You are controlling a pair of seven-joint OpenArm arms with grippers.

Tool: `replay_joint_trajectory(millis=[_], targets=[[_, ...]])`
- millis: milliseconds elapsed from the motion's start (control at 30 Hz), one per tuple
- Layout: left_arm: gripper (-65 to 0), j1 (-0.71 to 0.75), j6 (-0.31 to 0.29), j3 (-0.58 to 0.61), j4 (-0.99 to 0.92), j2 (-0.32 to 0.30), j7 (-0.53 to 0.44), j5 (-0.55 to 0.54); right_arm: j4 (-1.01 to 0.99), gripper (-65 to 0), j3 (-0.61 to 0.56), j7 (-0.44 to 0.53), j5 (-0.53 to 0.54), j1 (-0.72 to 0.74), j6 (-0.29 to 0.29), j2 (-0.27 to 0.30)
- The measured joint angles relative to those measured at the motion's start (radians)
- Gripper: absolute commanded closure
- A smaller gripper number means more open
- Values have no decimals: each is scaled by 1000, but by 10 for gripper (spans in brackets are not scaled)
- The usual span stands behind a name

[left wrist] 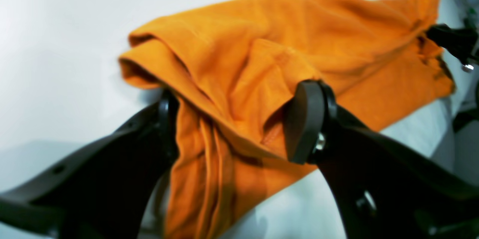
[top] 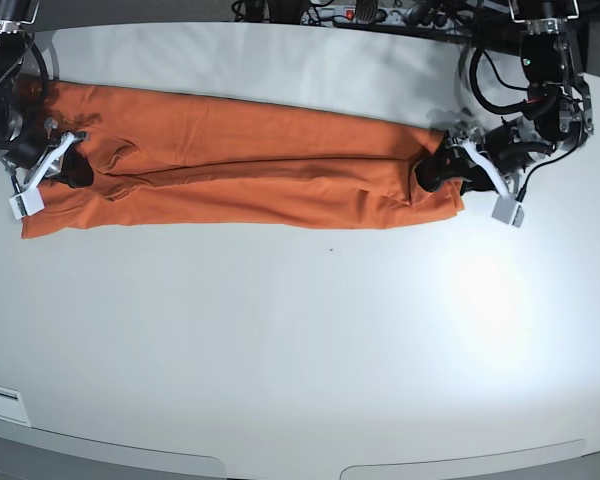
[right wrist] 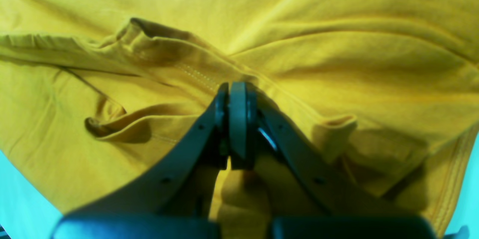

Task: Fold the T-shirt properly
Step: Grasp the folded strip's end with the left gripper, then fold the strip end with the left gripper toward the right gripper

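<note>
The orange T-shirt lies stretched in a long, wrinkled band across the far part of the white table. At its left end in the base view my right gripper is shut, pinching a fold of the fabric; the right wrist view shows the pads pressed together at a seam of the T-shirt. My left gripper is at the band's right end. In the left wrist view its jaws stand wide open, with bunched T-shirt lying between the fingers.
Cables and a power strip run along the table's back edge. Both arms' bases stand at the far corners. A white label is stuck near the front left edge.
</note>
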Motion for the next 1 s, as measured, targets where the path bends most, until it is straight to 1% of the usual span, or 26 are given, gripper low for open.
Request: replay_joint_trajectory(millis=[33,67,100,167,200,400,500,567,633,733,800,867,900,1000], targets=[[-357,-1,0,9,0,0,0,-2,0,0,0,0,0,0,0,0],[-311,-3,0,14,0,0,0,-1,0,0,0,0,0,0,0,0],[-237,-5,0,14,0,0,1,9,0,0,0,0,0,0,0,0],[-39,-6,2,13,0,0,5,41,0,0,0,0,0,0,0,0],[0,-8,2,10,-2,0,6,50,0,0,0,0,0,0,0,0],[0,-43,5,-15,-5,3,14,61,0,0,0,0,0,0,0,0],[0,-59,4,-22,-5,3,19,28,0,0,0,0,0,0,0,0],[0,-64,-26,-22,-5,3,24,-20,0,0,0,0,0,0,0,0],[0,-69,-71,-22,-5,3,42,-72,0,0,0,0,-1,0,0,0],[0,-75,-75,-22,-5,6,50,-118,0,0,0,-2,-1,0,0,0],[0,-75,-76,-22,-5,14,50,-158,0,0,0,-4,0,0,0,0],[0,-75,-97,-22,-5,36,50,-169,0,0,0,-4,-1,0,0,0],[0,-75,-98,-22,-5,49,55,-185,0,0,0,-4,-1,0,0,0],[0,-75,-108,-22,-5,95,99,-216,0,0,0,-4,-1,0,0,0]])
